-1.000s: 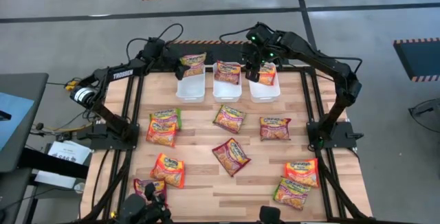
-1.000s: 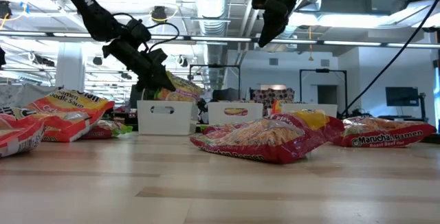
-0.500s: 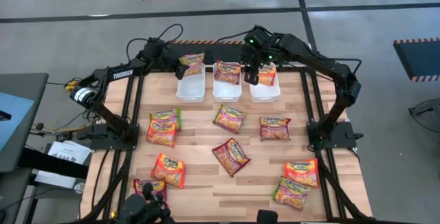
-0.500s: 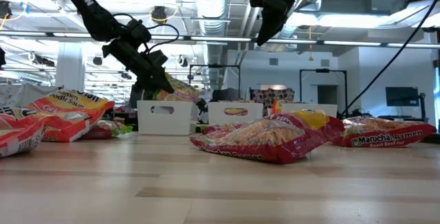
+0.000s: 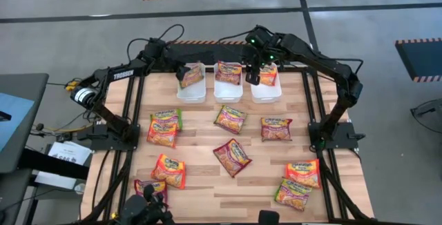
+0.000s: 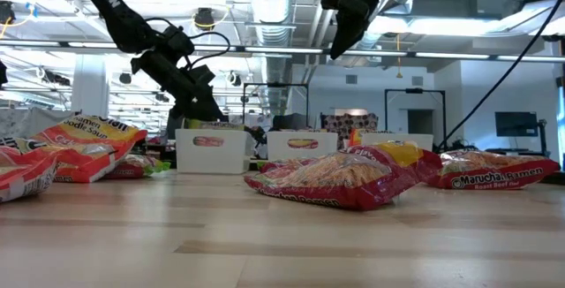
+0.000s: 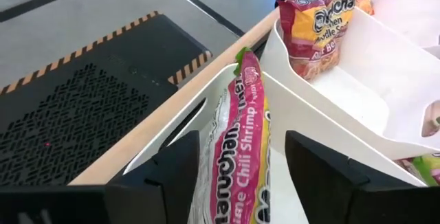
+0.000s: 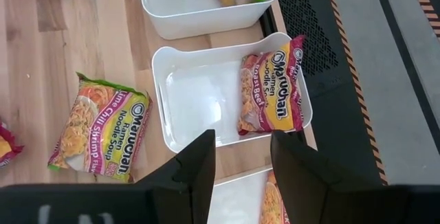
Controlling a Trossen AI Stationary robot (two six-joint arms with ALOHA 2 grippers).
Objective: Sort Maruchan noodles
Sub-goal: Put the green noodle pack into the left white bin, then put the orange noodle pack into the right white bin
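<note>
Three white bins stand along the table's far edge. In the left bin [image 5: 192, 88] a green-trimmed Maruchan packet [image 7: 237, 148] stands on end, its top at the rim. My left gripper [image 7: 242, 136] is open over this bin [image 5: 183, 73], one finger on either side of the packet, apart from it. My right gripper [image 5: 253, 74] hangs open and empty between the middle and right bins [image 8: 242, 138]. A pink-trimmed packet [image 8: 271, 93] lies in the middle bin and another packet [image 5: 268, 75] in the right bin. Several packets lie flat on the table [image 5: 232, 157].
Loose packets are spread over the wooden table: near the left edge [image 5: 164, 128], mid-table [image 5: 231, 119] [image 5: 276, 128], and toward the near edge [image 5: 169, 171] [image 5: 302, 172] [image 5: 292, 194]. Bare wood lies between them. The black frame rails [image 5: 314, 114] border the table.
The green-trimmed packet, which stuck up above the left bin at my left gripper, has dropped into the bin and now stands lower inside it. My left gripper has let it go and stays over the bin.
</note>
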